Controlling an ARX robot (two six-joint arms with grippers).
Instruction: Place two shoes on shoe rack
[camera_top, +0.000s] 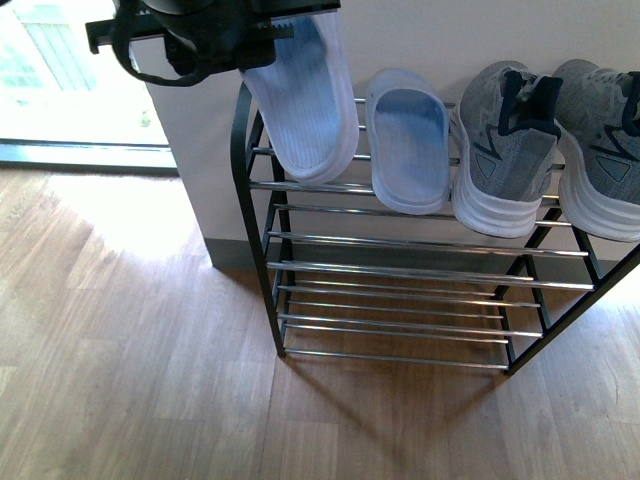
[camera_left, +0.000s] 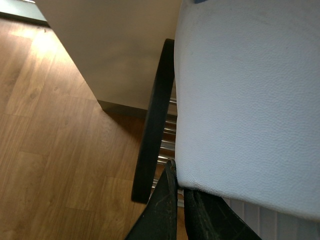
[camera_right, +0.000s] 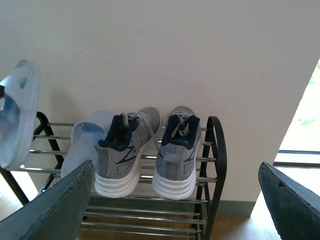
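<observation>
My left gripper (camera_top: 262, 35) is shut on a pale blue slide sandal (camera_top: 300, 100), which hangs steeply, its low end at the left end of the shoe rack's (camera_top: 420, 265) top tier. In the left wrist view the sandal's white sole (camera_left: 250, 100) fills the right of the frame, pinched at its edge by the gripper (camera_left: 180, 192). The other slide sandal (camera_top: 408, 150) leans on the top tier beside it. Two grey sneakers (camera_top: 505, 150) (camera_top: 605, 150) sit further right. My right gripper (camera_right: 175, 210) is open, back from the rack (camera_right: 217, 160), facing the sneakers (camera_right: 125, 155) (camera_right: 177, 150).
The rack stands against a cream wall (camera_top: 420, 40) on a wood floor (camera_top: 120, 350). Its lower chrome tiers (camera_top: 400, 325) hold nothing. A bright glass door (camera_top: 60, 70) is at the left. The black side frame (camera_left: 155, 125) runs close beside the held sandal.
</observation>
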